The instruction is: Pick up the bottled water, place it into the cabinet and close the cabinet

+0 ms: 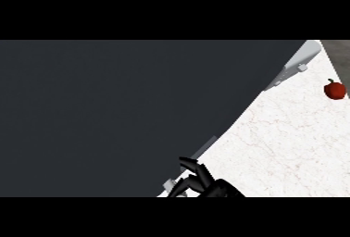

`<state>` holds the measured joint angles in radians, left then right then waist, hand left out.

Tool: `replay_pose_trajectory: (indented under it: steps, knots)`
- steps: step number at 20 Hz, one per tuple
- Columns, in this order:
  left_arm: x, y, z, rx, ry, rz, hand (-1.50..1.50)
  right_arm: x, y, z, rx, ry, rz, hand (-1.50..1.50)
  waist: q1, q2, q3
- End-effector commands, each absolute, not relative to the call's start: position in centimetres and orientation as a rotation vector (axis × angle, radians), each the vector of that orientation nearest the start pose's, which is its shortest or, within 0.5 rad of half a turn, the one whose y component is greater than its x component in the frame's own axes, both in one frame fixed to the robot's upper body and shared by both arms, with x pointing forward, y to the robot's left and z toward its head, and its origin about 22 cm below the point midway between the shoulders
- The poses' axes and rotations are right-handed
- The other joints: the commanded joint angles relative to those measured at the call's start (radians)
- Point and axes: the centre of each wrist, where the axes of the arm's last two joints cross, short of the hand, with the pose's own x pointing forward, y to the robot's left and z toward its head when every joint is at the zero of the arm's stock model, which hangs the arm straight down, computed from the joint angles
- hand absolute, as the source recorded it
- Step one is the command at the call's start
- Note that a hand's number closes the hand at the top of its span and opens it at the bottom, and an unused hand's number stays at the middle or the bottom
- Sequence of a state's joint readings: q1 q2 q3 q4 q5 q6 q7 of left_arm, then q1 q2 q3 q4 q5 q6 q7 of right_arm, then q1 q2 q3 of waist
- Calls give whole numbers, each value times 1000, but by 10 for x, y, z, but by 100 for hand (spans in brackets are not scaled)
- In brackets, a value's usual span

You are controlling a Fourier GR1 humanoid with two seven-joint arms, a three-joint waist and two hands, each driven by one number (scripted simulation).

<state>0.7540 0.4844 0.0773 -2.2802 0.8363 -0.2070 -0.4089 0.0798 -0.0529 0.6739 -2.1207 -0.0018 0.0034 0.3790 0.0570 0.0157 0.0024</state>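
Bottled water: nowhere in view, maybe inside the dark cabinet (103, 115) filling left, cannot tell. Likely light, smooth plastic, slippery, yielding under squeeze, contents sloshing. Best taken round mid-body, upright, below the cap. Near edge, centre: right hand (217, 189) at cabinet's edge, fingers (188, 163) spread and half bent, gripping nothing visible. Right: white marbled desk (287, 148). Far right: red fruit (334, 90), well apart from hand. Along the cabinet edge: grey fittings (294, 67).
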Motion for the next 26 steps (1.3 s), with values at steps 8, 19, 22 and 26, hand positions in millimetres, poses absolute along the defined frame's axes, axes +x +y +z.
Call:
replay_pose_trajectory:
  steps: [8,19,22,26]
  knots:
    - [53,362,99,-340,-2002,237,-150,237,-86,154,697,-1619,374,150,-19,-14,-3]
    - [40,373,109,-346,-2012,249,-150,337,-110,170,727,-1589,348,150,-32,-12,-2]
    - [29,373,112,-345,-2000,237,-150,363,-115,157,708,-1586,381,150,-21,-10,-2]
    - [25,380,117,-329,-1996,227,-150,379,-109,156,732,-1589,407,150,-25,-10,-2]
